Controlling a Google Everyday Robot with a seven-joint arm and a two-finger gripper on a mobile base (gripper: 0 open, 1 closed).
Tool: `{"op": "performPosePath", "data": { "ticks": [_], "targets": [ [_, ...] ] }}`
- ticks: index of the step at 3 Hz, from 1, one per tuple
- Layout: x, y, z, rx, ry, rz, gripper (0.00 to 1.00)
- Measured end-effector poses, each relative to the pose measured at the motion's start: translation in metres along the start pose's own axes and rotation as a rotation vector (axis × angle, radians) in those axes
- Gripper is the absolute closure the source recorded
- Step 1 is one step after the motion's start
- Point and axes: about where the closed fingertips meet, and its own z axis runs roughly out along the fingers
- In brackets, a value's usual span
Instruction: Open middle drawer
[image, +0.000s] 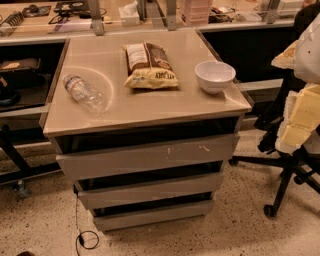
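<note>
The cabinet has three stacked drawer fronts. The middle drawer (150, 190) is the plain grey-beige front under the taller front with white scratch marks (150, 156) and above the narrowest front (152, 215). A dark gap runs above the middle front, and its inside does not show. My arm, white and pale yellow, comes in at the right edge. My gripper (294, 131) hangs there, to the right of the cabinet and higher than its top, well apart from the middle drawer.
On the cabinet top (115, 112) lie a clear plastic bottle (85, 93), a chip bag (149, 65) and a white bowl (214, 76). A black rolling chair base (285, 172) stands at the right. A black cable (86, 239) lies on the floor.
</note>
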Motion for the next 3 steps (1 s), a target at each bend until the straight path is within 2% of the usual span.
{"op": "performPosePath", "data": {
  "ticks": [1, 2, 3],
  "targets": [
    [0.000, 0.000, 0.000, 0.000, 0.000, 0.000, 0.00],
    [0.009, 0.023, 0.028, -0.002, -0.028, 0.009, 0.00],
    [0.025, 0.057, 0.075, -0.037, -0.034, 0.024, 0.00]
  ]
}}
